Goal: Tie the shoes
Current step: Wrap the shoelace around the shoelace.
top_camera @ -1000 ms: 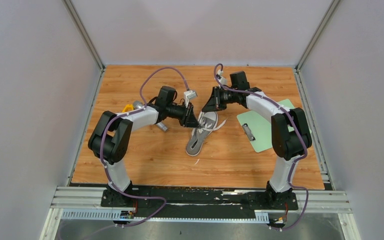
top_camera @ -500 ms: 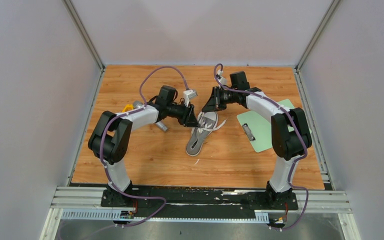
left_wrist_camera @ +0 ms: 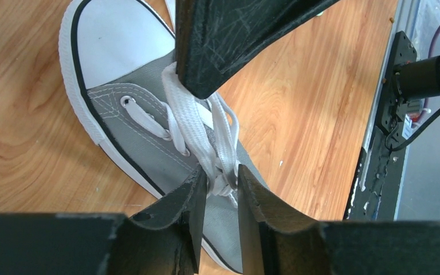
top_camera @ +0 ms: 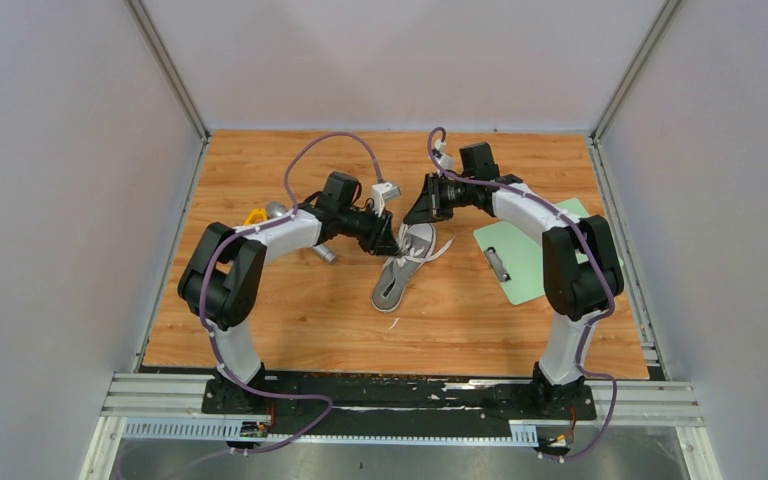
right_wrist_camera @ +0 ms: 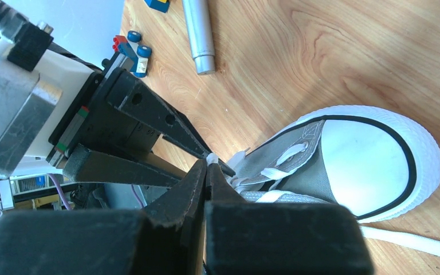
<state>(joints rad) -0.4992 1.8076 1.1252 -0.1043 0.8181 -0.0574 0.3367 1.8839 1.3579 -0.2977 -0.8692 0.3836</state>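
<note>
The grey canvas shoe (top_camera: pixel 400 272) with a white toe cap lies mid-table, toe pointing away. It also shows in the left wrist view (left_wrist_camera: pixel 120 51) and the right wrist view (right_wrist_camera: pixel 372 166). My left gripper (top_camera: pixel 390 243) sits over the lacing from the left; its jaws (left_wrist_camera: pixel 220 189) are closed narrowly on a bunch of white laces (left_wrist_camera: pixel 192 123). My right gripper (top_camera: pixel 416 213) is just beyond the toe, jaws (right_wrist_camera: pixel 209 166) shut on a white lace end. Its black finger also hangs over the shoe in the left wrist view (left_wrist_camera: pixel 229 40). A loose lace (right_wrist_camera: pixel 412 240) trails on the wood.
A green clipboard (top_camera: pixel 525 255) lies right of the shoe. A silver cylinder (top_camera: pixel 325 252), also in the right wrist view (right_wrist_camera: pixel 199 34), lies under the left arm near a yellow object (top_camera: pixel 255 215). A small toy car (right_wrist_camera: pixel 134 48) sits nearby. White walls enclose the table.
My left arm has shifted slightly right, toward the shoe's laces. The right arm and the shoe have stayed put.
</note>
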